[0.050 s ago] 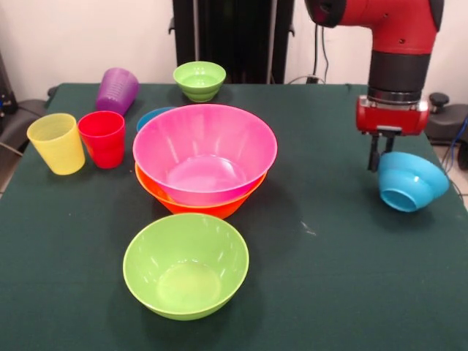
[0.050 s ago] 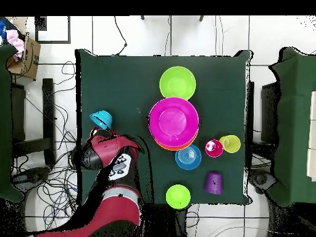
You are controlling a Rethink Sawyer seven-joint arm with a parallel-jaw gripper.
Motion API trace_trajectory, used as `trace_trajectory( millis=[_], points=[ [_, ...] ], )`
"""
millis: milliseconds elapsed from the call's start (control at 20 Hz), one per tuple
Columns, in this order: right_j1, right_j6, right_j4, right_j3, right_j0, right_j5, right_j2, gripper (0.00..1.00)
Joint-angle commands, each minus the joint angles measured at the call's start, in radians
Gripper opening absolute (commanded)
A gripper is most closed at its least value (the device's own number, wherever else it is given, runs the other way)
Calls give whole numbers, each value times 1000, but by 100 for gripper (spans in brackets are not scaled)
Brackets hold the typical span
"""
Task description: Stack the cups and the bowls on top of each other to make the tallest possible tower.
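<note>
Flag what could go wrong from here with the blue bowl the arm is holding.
1. The gripper pinches only the rim of the blue bowl, which hangs tilted; it could swing or slip out during transport.
2. The pink bowl already sits nested in the orange bowl; a tilted release there may land the bowl crooked.
3. The purple cup lies on its side near the table's edge; a nudge could roll it off.

Tabletop [image 1: 351, 278]: dark green cloth under me.
Wall [image 1: 88, 36]: plain white.
Floor [image 2: 154, 37]: pale tiles, loose cables [image 2: 43, 179].
</note>
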Motion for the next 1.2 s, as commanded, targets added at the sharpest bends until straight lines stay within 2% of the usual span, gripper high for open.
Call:
trace_trajectory(
  millis=[50,300,500,700,900,1100,1200],
  points=[
    [-93,87,22,31,-41,78,18,0],
    [-314,33,26,150,-87,248,47,0],
    [-457,-37,53,187,-154,404,101,0],
    [-565,-103,84,178,-214,546,145,0],
    [-607,-193,82,102,-270,702,169,0],
    [-595,-269,61,27,-338,790,211,0],
    [-591,-292,41,10,-370,804,228,0]
  ],
)
